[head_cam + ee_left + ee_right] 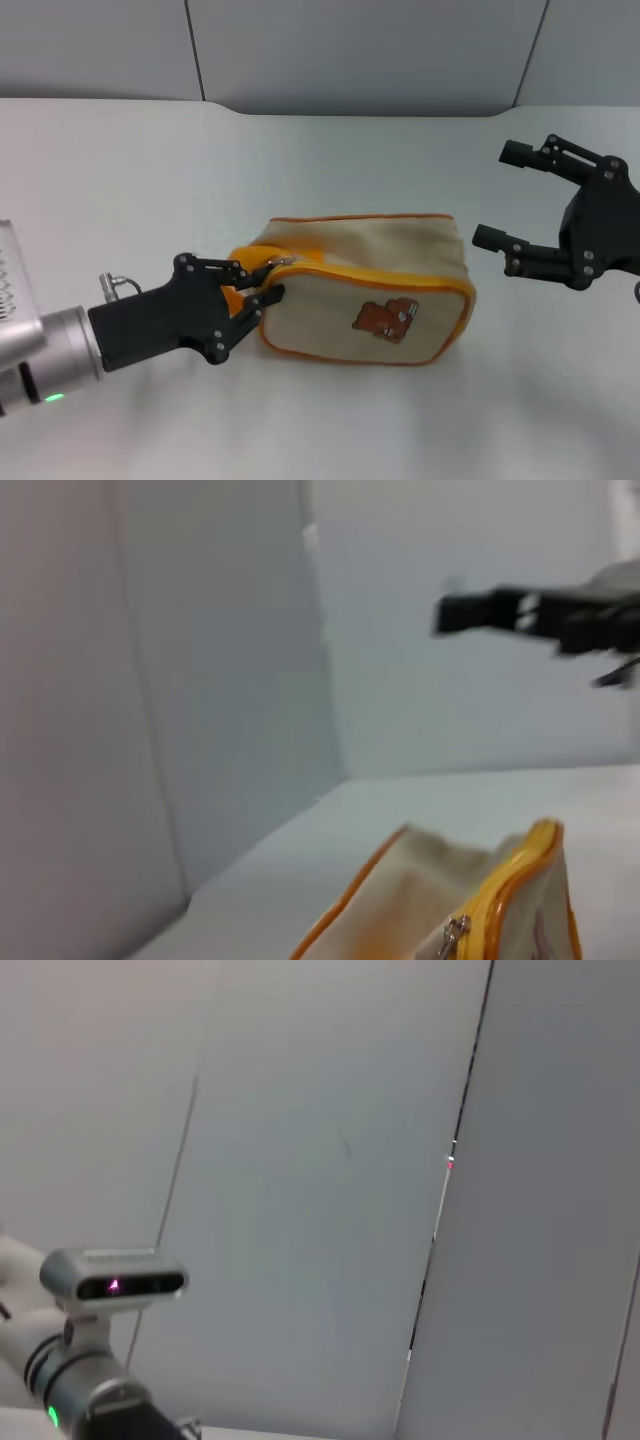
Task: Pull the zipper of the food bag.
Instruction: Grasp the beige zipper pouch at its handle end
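Pale grey wall panels with dark vertical seams are seen behind a plain white matte tabletop (120, 180), on which the item is set.

Item: boxy beige fabric food bag (365, 290) with orange-yellow piping and a small brown bear patch (383, 320), lying on its side directly ahead of the left gripper's fingertips. It is judged light, soft and collapsible; sliding or buckling is expected under any pull unless the far end is braced.

Fastening: thin orange-yellow zipper (300, 263) along the upper edge, with a tiny silver pull tab (282, 262) just above and beside the left fingertips; the same tab is shown in the left wrist view (456, 935). The tab is judged small, stiff and slippery, best pinched flat across its faces.

Left gripper (260, 283): black, narrowly parted at the bag's near end, by the orange-yellow strap loop (240, 275); whether fabric is pinched cannot be told.

Right gripper (495, 195): black, spread wide, held in the air beyond the bag's far end, apart from it.
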`<action>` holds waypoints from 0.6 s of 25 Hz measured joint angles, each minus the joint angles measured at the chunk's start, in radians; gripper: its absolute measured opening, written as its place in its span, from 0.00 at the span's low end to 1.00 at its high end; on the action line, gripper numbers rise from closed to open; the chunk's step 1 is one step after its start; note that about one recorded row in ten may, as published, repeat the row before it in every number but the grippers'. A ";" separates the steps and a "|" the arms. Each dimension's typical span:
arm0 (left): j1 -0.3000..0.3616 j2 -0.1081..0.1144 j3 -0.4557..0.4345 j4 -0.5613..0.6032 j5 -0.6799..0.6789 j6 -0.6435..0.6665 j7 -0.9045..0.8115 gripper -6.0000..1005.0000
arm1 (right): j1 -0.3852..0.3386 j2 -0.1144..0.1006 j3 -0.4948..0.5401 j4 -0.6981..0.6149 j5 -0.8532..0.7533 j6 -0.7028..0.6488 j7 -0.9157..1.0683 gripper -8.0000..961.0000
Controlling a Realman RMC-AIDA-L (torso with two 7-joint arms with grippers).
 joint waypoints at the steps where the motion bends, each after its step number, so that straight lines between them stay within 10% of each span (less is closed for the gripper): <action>1: -0.002 0.005 0.004 0.006 0.000 0.014 0.006 0.19 | 0.004 0.000 0.000 -0.002 -0.002 0.000 -0.013 0.87; 15: -0.105 0.028 0.015 0.123 0.069 0.126 -0.004 0.13 | 0.020 0.018 -0.014 -0.020 -0.005 0.007 -0.228 0.87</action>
